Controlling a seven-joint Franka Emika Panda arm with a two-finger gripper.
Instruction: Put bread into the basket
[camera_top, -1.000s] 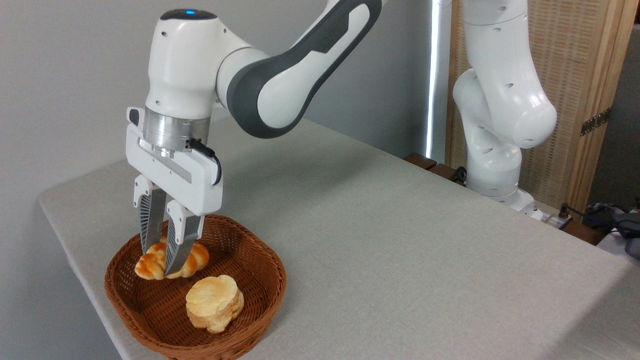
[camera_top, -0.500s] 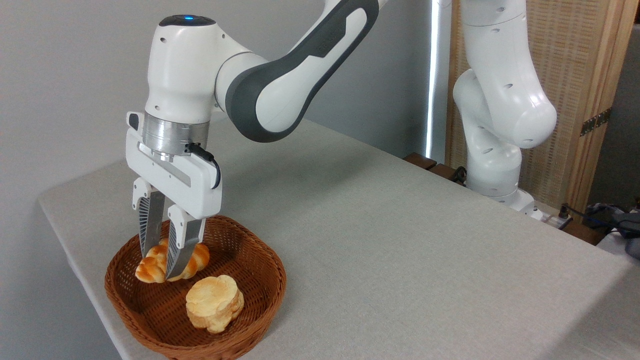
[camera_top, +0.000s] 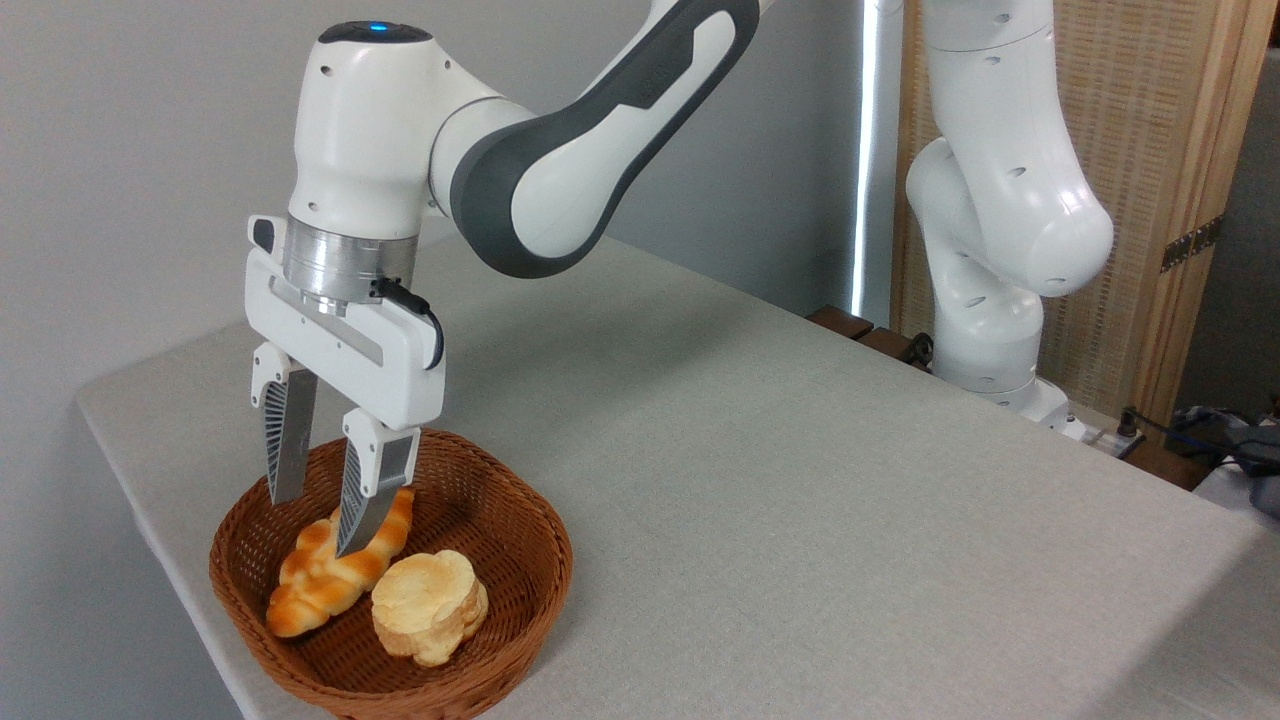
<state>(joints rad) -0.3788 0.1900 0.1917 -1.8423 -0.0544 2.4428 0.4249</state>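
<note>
Braided loaf (camera_top: 322, 572) lying loose inside wicker basket (camera_top: 520, 600), long axis slanting lower-left to upper-right, right under spread-open, empty gripper (camera_top: 315, 522). Straight up looks clear, round bun (camera_top: 430, 603) beside.

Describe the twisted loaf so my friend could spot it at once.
Find the reddish-brown wicker basket at the table's near left corner, under the open gripper. Two breads lie inside. The loaf is the long, glossy orange braid on the left, not the pale round bun beside it.

Bread (camera_top: 325, 580) lies in the basket (camera_top: 500, 640), left of a bun (camera_top: 430, 605).
</note>
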